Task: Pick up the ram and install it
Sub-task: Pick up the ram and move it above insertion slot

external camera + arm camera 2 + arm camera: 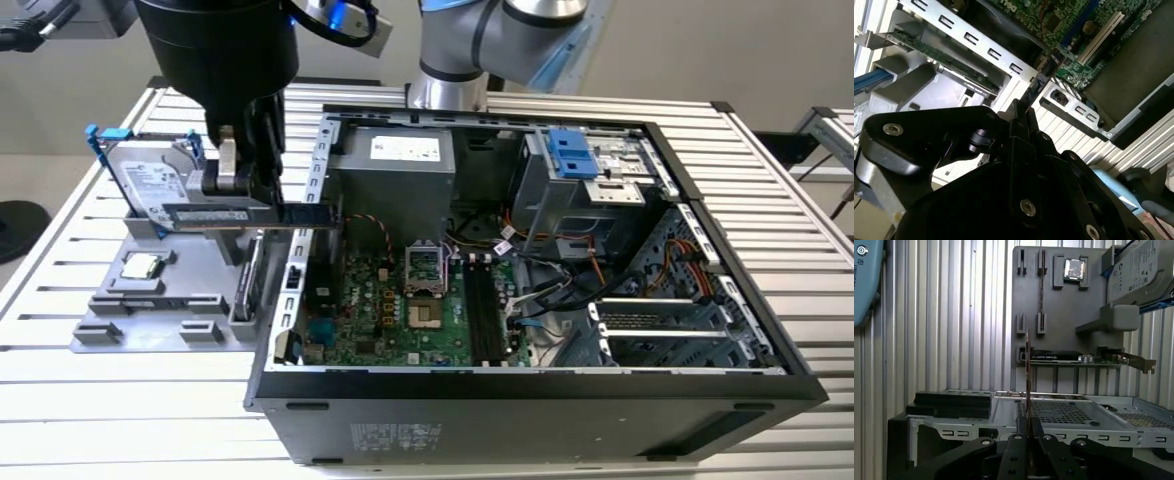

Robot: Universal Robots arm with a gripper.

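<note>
Ram (1027, 385) | thin dark board, edge-on | clamped between end effector (1027, 424) fingers | beside computer case (534, 385)

The end effector (1027, 423) hides part of the ram (1027, 375).

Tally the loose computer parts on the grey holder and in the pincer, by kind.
Silver hard drive with blue brackets: 1
Small square silver processor chip: 1
Black-and-green expansion card: 1
Long dark ram stick, in pincer: 1
Ram stick, in grey holder: 1
Total: 5

Black end effector (1027, 426), grey holder (1069, 315), green motherboard (387, 320), ram (1027, 375) perhaps brownish
</note>
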